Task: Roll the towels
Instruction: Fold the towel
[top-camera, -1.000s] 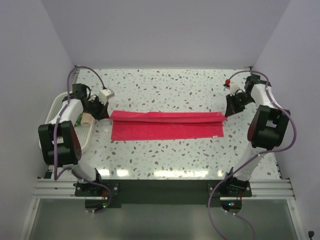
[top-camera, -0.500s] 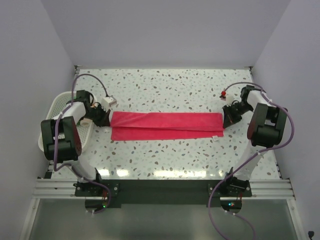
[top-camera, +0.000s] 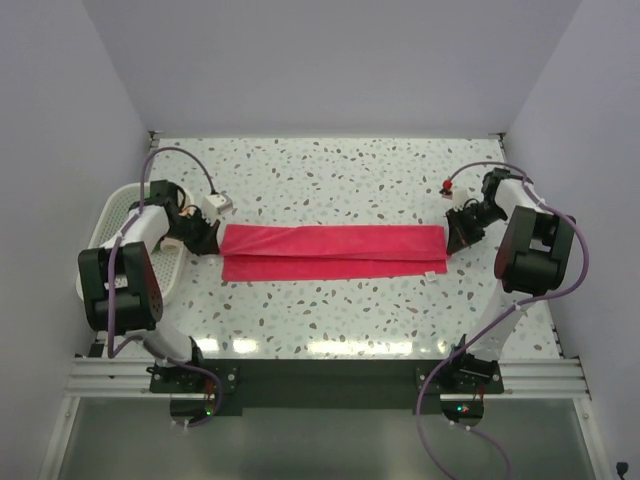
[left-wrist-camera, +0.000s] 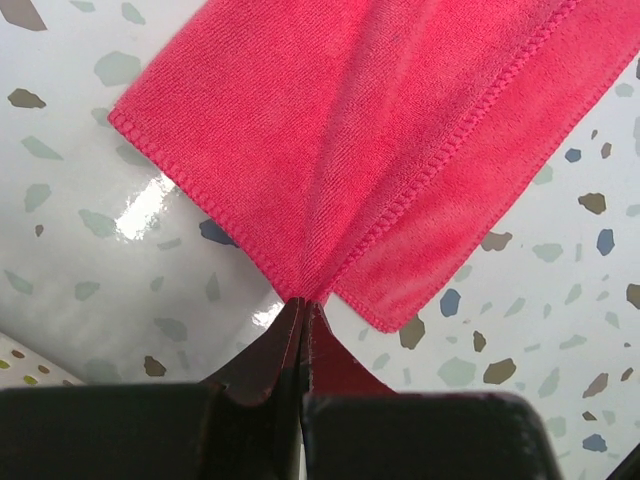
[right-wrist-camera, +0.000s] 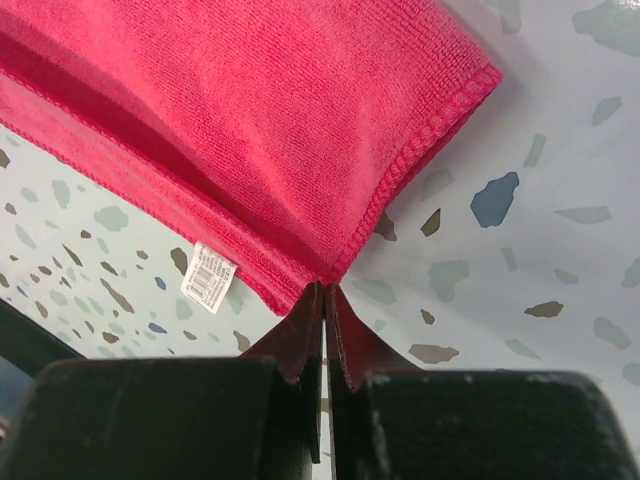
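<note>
A pink-red towel (top-camera: 333, 251) lies folded lengthwise in a long strip across the middle of the table. My left gripper (top-camera: 213, 241) is shut on its left end, the closed tips (left-wrist-camera: 303, 303) pinching the folded edge of the towel (left-wrist-camera: 370, 130) just above the tabletop. At the right end my right gripper (top-camera: 451, 238) is shut too, with its tips (right-wrist-camera: 326, 288) nipping the hem of the towel (right-wrist-camera: 250, 110). A white label (right-wrist-camera: 208, 276) hangs from the near edge. No other towel is clearly visible.
A white mesh basket (top-camera: 113, 208) stands at the table's left edge, just behind my left arm. White walls close in the table at the back and on both sides. Speckled tabletop (top-camera: 330, 310) shows in front of the strip.
Both grippers came down and forward, laying the raised far fold onto the towel, which now looks narrower and flatter. Over the last half second only my left arm has moved a little.
</note>
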